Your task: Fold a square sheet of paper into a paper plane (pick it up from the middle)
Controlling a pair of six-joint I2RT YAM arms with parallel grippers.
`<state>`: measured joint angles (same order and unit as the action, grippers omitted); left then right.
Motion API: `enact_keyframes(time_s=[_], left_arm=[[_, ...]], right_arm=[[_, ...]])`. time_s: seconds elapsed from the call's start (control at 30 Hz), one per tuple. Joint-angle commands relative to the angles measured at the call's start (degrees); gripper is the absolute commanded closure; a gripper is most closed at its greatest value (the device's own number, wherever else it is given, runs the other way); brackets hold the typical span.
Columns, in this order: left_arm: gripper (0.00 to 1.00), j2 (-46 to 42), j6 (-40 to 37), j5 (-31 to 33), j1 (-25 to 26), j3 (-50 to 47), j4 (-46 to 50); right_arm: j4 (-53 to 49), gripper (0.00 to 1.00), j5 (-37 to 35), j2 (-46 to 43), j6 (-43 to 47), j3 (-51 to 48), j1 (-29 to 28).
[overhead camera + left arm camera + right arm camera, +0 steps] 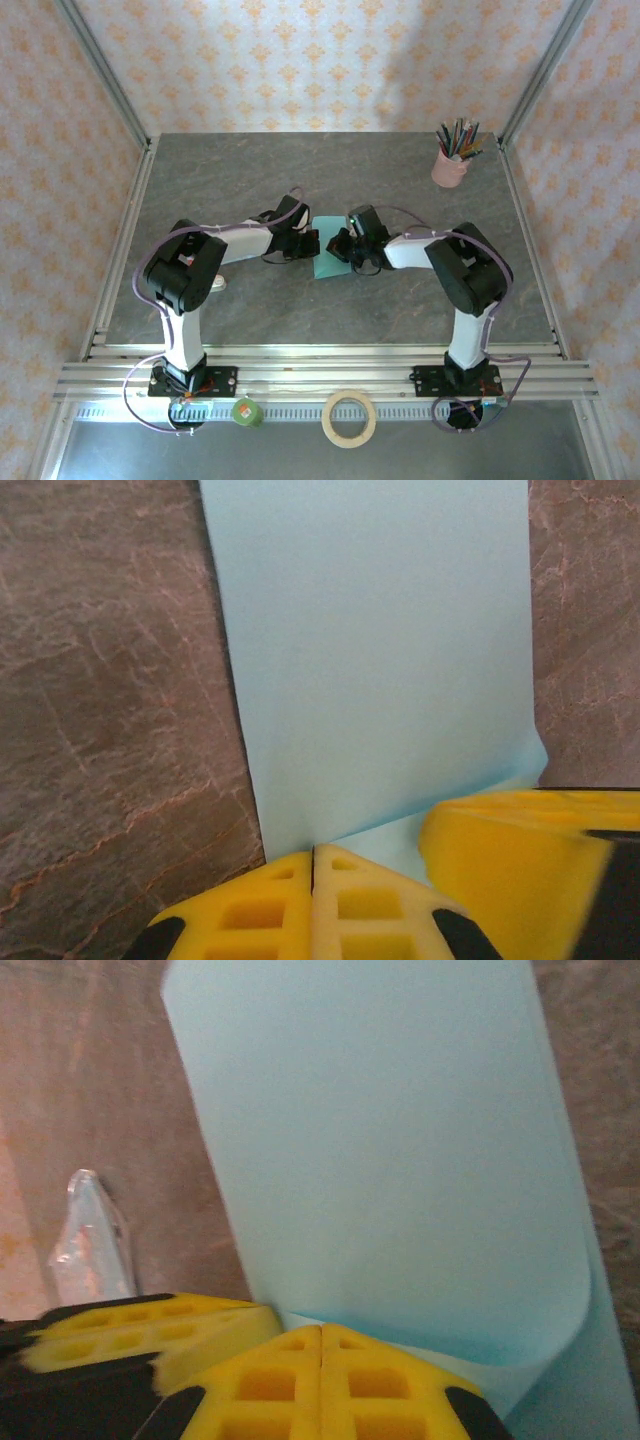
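Top cam: looked down on a grey marbled table inside patterned walls. Showed both arms bent inward, w/ the left gripper and the right gripper almost tip to tip at table centre, over the square sheet of paper, turquoise, partly hidden beneath them. Gave no clear read on either set of jaws from that height. Took in the wider scene: pink cup of pencils at far right corner, tape roll and small green object by the near rail, all well apart from the paper.

Left wrist cam: settled the jaw question for that arm. Caught its yellow fingers pressed flat together, no gap at the seam, clamped on a corner of the sheet's raised flap. Revealed a second layer of paper lying flat below the flap, and more yellow fingers, the right arm's, just beside at right.

Right wrist cam: likewise, fingers closed tight w/ pads touching, gripping the flap's edge. Added the flap curling over in a soft, uncreased bend at right, plus a crumpled clear wrapper on the table at left.
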<state>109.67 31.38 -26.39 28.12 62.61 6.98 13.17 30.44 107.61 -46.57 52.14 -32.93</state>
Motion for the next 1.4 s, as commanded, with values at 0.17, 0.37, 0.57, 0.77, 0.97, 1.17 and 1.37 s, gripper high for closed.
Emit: enact_keyframes(time_s=[0.17,0.37,0.57,0.77,0.97,1.17,1.37], left_arm=[[1.0,2.89,-4.56,1.16,-1.03,2.07,4.5],[1.0,-3.56,-0.13,-2.16,-1.1,1.59,-0.35],[0.95,-9.88,6.8,-4.43,-1.0,-5.21,-5.09],[0.93,-11.66,10.09,-7.69,0.87,-10.42,-6.79],[0.92,-10.03,11.43,-7.56,2.97,-10.08,-7.05],[0.92,-7.27,11.34,-5.59,4.31,-7.72,-6.28],[0.92,-5.52,11.51,-3.8,4.45,-6.98,-5.83]], right_arm=[[-1.06,1.0,-3.27,1.05,-3.65,-4.05,0.09],[3.56,1.0,-7.29,0.4,-13.26,-8.77,-1.94],[4.23,1.0,-9.16,0.42,-16.09,-10.62,-2.32],[4.58,1.0,-8.92,0.88,-16.86,-11.18,-2.36],[4.99,1.0,-8.86,0.91,-16.98,-11.45,-2.32],[5.14,1.0,-8.74,1.07,-16.93,-11.61,-2.33],[5.37,1.0,-8.74,1.2,-17.05,-11.69,-2.36]])
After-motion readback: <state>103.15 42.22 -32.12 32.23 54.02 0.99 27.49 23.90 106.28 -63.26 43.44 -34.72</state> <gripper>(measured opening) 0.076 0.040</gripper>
